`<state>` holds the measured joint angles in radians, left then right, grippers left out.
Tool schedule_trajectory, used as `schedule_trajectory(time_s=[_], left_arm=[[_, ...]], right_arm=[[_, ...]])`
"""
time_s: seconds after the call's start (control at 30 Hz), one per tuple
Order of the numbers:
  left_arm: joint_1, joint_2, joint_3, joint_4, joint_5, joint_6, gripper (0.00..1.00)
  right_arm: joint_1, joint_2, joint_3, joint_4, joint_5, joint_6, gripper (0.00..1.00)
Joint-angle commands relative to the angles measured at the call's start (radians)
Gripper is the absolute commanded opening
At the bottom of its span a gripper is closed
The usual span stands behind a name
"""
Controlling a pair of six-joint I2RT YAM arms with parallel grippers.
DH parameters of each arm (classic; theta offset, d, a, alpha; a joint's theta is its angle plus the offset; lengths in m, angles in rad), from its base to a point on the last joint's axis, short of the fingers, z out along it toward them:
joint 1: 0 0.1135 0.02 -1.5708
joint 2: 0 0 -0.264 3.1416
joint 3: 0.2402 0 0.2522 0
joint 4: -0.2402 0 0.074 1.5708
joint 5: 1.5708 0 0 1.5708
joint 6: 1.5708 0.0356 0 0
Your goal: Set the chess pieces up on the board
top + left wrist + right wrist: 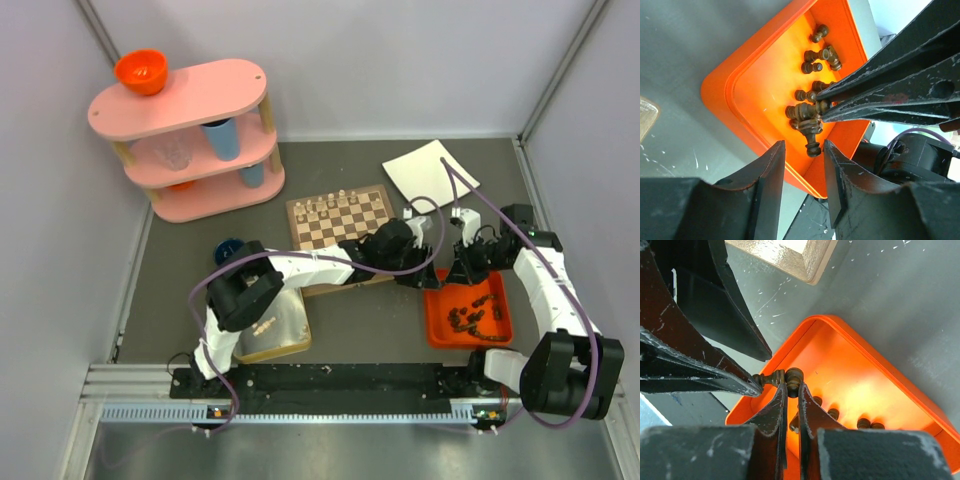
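the right pincer [792, 386] is closed on a small dark brown wooden chess piece [793, 376], holding it sideways above the far-left corner of the rounded orange plastic tray [875, 370]. the left pincer [804, 147] comes at the piece from the opposite side with its jaws apart; the piece's free end sits at the gap between them. in the right wrist view one left fingertip [747, 382] looks to be touching that end, while the other finger stands clear. more dark brown chessmen [811, 66] lie scattered on the tray floor below. the tray rests on the grey bench [370, 320], on its right side. the square wooden chessboard with brown and cream checks [355, 225] lies well apart, towards the middle of the bench, with pale cream chessmen [325, 206] standing along its far rows and its near rows hidden under the left arm. a square silver metal tin [292, 320] with a few pale pieces in it sits at the near left
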<state>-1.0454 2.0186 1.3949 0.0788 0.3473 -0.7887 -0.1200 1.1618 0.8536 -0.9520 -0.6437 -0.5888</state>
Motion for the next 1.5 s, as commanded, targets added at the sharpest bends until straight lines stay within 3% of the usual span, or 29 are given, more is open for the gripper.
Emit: schedule_trajectory(time_s=[0.0,0.43,0.57,0.6,0.77,1.0,1.23,1.47], left_arm=[[-0.01,0.017,0.053,0.01,-0.007,0.014,0.4],[-0.015,0.023,0.055,0.016,0.018,0.011,0.32],[-0.013,0.023,0.055,0.021,0.019,0.011,0.19],[-0.013,0.023,0.055,0.025,0.022,0.011,0.12],[-0.013,0.017,0.05,0.027,0.024,0.022,0.0],[-0.007,-0.018,0.042,-0.025,0.048,0.094,0.0],[0.013,-0.116,0.026,-0.163,0.122,0.186,0.0],[0.076,-0.271,-0.051,-0.307,0.197,0.296,0.0]], right_arm=[[0.006,-0.002,0.045,-0.005,-0.024,0.007,0.0],[0.006,-0.002,0.047,-0.005,-0.017,0.01,0.0],[0.006,-0.004,0.047,-0.007,-0.017,0.01,0.0],[0.006,-0.004,0.047,-0.005,-0.017,0.009,0.0],[0.006,-0.004,0.044,-0.004,-0.005,0.01,0.0],[-0.026,-0.033,0.038,0.009,0.039,-0.016,0.0],[-0.058,-0.074,0.01,0.01,-0.128,-0.051,0.0],[-0.058,-0.085,0.001,0.018,-0.162,-0.08,0.0]])
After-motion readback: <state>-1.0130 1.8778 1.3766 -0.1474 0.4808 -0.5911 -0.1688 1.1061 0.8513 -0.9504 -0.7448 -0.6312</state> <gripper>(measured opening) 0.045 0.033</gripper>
